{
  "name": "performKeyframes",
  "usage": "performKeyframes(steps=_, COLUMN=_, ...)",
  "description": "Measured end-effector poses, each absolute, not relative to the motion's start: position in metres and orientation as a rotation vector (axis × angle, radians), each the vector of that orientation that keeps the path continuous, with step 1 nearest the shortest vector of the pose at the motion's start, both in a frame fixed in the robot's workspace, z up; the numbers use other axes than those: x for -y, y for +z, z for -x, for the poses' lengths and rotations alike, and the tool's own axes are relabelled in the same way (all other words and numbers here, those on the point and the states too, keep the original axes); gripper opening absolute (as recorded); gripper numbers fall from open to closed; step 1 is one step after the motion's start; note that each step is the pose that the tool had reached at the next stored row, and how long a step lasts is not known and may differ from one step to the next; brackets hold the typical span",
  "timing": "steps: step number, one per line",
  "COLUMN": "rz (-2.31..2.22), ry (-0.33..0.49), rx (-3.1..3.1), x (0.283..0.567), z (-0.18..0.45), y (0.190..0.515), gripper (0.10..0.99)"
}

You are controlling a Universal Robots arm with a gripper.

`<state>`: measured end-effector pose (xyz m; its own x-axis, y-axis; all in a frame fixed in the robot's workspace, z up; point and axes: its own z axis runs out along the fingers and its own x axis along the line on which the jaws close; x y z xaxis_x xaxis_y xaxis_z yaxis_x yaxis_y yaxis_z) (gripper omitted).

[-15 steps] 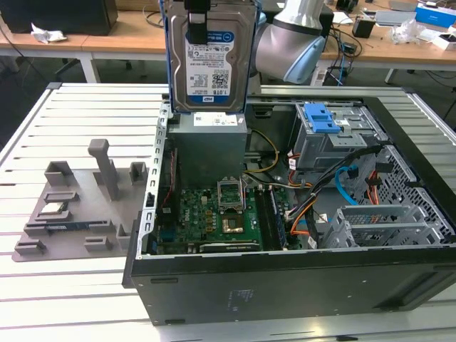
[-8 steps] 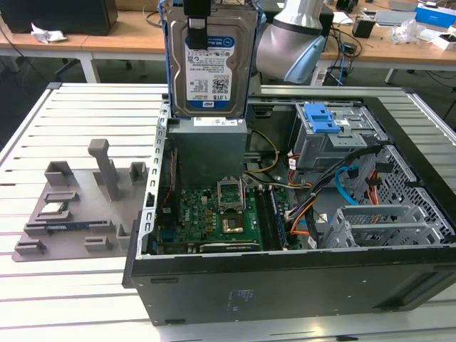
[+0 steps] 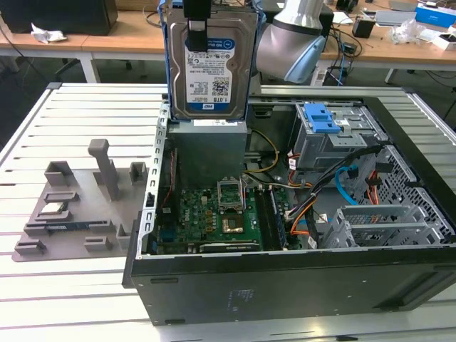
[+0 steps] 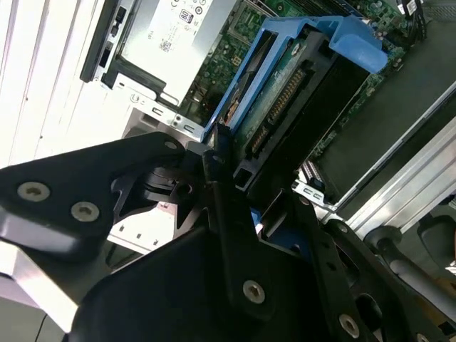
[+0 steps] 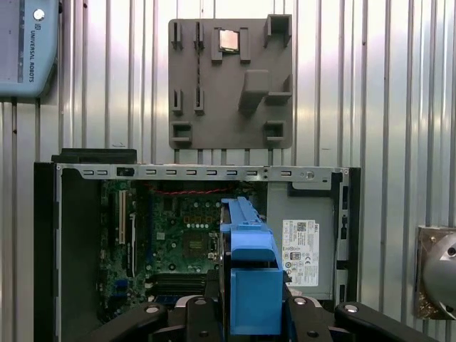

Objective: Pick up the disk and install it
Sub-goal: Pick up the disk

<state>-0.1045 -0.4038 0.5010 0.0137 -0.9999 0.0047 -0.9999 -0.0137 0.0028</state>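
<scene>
Up above the open computer case (image 3: 285,285) you've got the disk (image 3: 209,60) hanging in the air. It's stood on end, with its white-and-blue label facing the exterior camera and the blue bracket (image 3: 168,64) wrapped round its edges. Your gripper (image 3: 198,20) is clamped tight on the top end of it. In the second wrist view the black fingers (image 4: 214,178) pinch the bracket's edge, with the disk's green circuit-board side (image 4: 285,92) running away from them. In the exterior view the disk's bottom edge lines up with the grey power supply (image 3: 210,146), but I honestly can't tell if they're touching or just overlapping. The first wrist view looks straight down the disk's thin edge (image 5: 248,249), which sits over the case between the motherboard (image 5: 178,235) and the labelled power supply (image 5: 303,249). Toward the exterior view's right of the disk there's the drive cage (image 3: 335,142) with its blue latch (image 3: 320,117), and a bundle of orange and black cables (image 3: 306,210) below that. Outside the case, on the exterior view's left, the grey fixture plate (image 3: 78,206) lies flat on the slatted table (image 3: 71,114) with a small silver chip (image 3: 53,210) sitting in it. That's well apart from your gripper.
</scene>
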Motion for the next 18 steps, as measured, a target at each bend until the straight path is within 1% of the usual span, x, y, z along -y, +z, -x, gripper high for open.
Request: performKeyframes(steps=18, rz=-2.233, ry=0.002, rx=2.203, x=0.4052, z=0.1034, y=0.5008, gripper=0.365)
